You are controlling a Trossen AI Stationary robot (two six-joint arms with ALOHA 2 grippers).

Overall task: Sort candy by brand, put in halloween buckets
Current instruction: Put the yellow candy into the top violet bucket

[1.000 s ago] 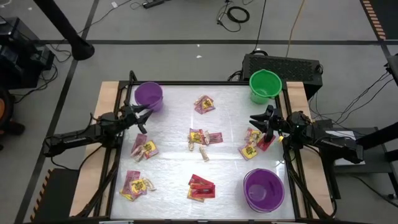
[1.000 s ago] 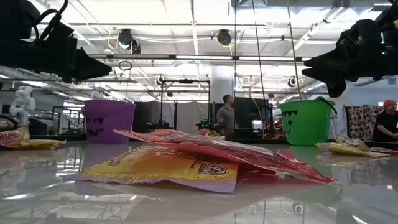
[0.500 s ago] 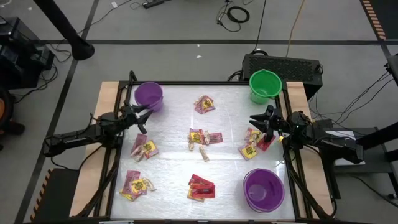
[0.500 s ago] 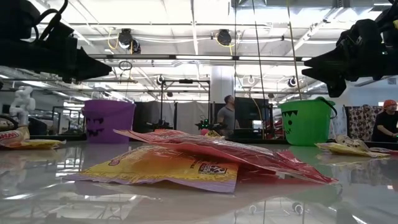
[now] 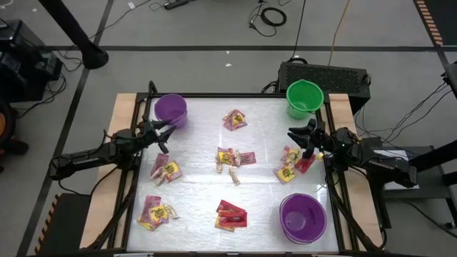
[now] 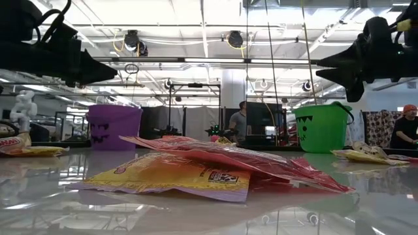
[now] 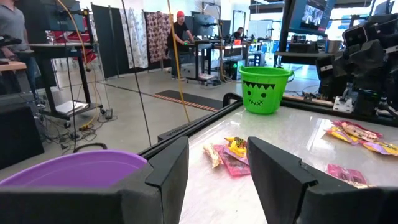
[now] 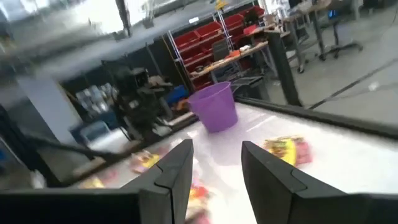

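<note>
Three buckets stand on the table: a purple one (image 5: 171, 109) at the far left, a green one (image 5: 304, 98) at the far right, and a second purple one (image 5: 303, 216) at the near right. Candy lies in several small heaps of yellow and red/pink packets, among them a middle heap (image 5: 234, 158) and one (image 5: 291, 164) by the right arm. My left gripper (image 5: 165, 135) hovers open just near of the far purple bucket (image 7: 68, 168). My right gripper (image 5: 298, 138) hovers open above the right heap's far side. Neither holds anything.
More heaps lie at the far middle (image 5: 234, 119), left (image 5: 166, 170), near left (image 5: 157, 212) and near middle (image 5: 230, 215). The low view has yellow and red packets (image 6: 196, 166) close in front. People stand in the room beyond the table. A dark frame rims the table.
My right gripper has shifted a little toward the table's far side and turned slightly, staying open and above the table. The left arm, the buckets and the candy have kept still.
</note>
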